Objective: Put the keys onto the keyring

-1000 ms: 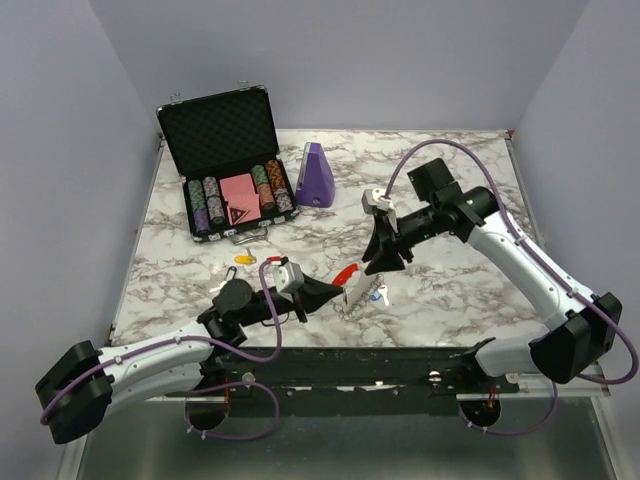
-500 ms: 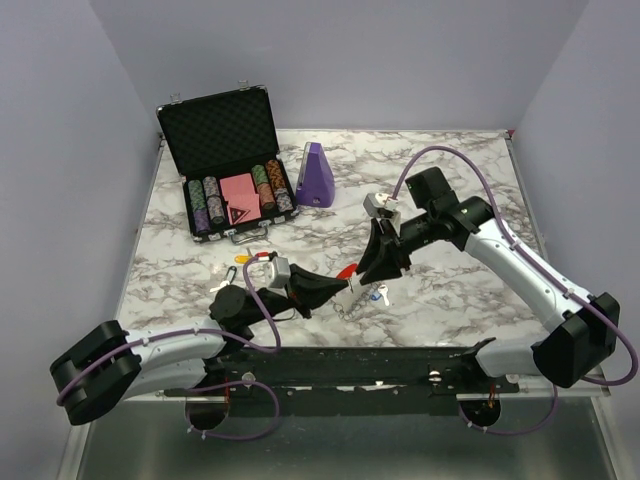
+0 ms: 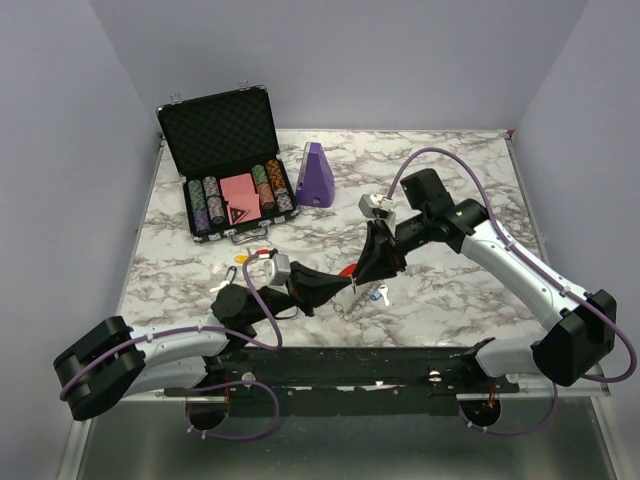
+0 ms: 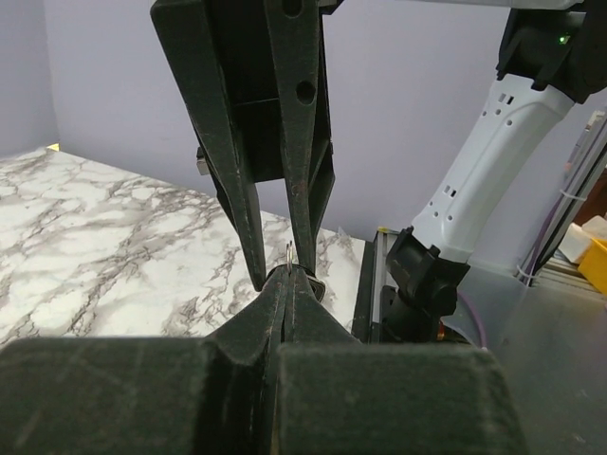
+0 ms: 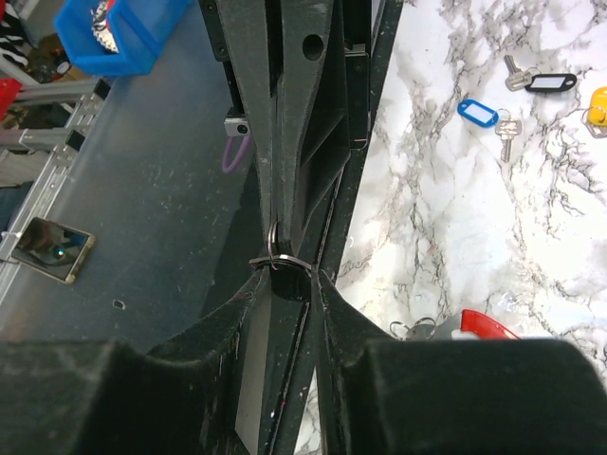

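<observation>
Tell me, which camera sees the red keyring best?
The top external view: it shows the keyring with both its red arc and its silvery chain. The right wrist view catches only a red corner and a bit of chain at its bottom edge. The left wrist view shows no red at all.

Left gripper [image 4: 287,289] jaws tight together at a thin silvery ring [image 4: 289,252], right gripper [image 4: 283,273] jaws astride from the side.
</observation>
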Controlling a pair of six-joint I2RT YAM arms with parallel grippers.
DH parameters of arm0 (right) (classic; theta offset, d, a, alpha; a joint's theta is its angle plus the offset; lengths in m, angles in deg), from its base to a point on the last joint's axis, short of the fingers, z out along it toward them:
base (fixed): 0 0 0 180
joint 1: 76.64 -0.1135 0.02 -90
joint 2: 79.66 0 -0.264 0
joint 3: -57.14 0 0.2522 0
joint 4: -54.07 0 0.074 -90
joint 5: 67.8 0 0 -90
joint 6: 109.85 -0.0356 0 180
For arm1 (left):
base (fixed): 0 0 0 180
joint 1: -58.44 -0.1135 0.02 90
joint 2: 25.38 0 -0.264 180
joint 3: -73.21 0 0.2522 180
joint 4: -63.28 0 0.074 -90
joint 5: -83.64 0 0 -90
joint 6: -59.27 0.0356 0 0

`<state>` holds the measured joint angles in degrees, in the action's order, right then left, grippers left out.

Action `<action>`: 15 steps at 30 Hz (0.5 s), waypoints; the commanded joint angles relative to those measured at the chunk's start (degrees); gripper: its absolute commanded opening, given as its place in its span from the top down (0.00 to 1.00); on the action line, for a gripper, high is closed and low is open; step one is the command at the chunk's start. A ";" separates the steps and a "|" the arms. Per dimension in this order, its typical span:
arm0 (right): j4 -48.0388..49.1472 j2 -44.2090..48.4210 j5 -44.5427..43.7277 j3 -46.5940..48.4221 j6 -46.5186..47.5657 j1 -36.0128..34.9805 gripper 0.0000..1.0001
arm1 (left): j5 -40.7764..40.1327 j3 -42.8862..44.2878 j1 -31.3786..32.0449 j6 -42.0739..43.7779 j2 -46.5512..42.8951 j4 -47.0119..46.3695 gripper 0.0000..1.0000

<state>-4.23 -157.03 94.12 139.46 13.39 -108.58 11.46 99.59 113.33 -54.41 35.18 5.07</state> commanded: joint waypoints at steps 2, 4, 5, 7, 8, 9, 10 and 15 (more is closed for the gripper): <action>1.20 -0.60 1.82 0.00 -0.71 -0.58 0.70 | -1.56 1.35 0.48 -0.49 0.79 -1.95 1.00; 1.20 -0.51 1.91 0.00 -0.80 -0.58 0.71 | -2.09 1.35 0.57 -0.49 0.88 -1.69 1.00; 1.12 -0.60 1.82 0.09 -0.89 -0.49 0.71 | -2.27 1.35 0.48 -0.49 0.88 -1.51 1.00; 1.20 -0.33 1.82 0.26 -0.98 -0.58 0.71 | -2.71 1.35 0.57 -0.40 0.79 -0.99 1.00; 1.20 -0.42 1.82 0.26 -0.98 -0.58 0.72 | -2.88 1.35 0.65 -0.40 0.71 -0.90 1.00; 1.20 -0.42 1.82 0.26 -1.06 -0.58 0.73 | -2.97 1.27 0.65 -0.40 0.71 -0.81 1.00; 1.29 -0.33 1.91 0.18 -1.07 -0.58 0.74 | -2.97 1.26 0.57 -0.40 0.71 -0.72 1.00; 1.64 -0.42 1.82 0.18 -1.50 -0.58 0.75 | -3.32 1.26 0.83 -0.40 0.62 -0.37 1.00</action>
<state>-3.81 -157.03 94.10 139.46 12.75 -108.85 9.73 99.70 113.70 -54.43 35.77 5.12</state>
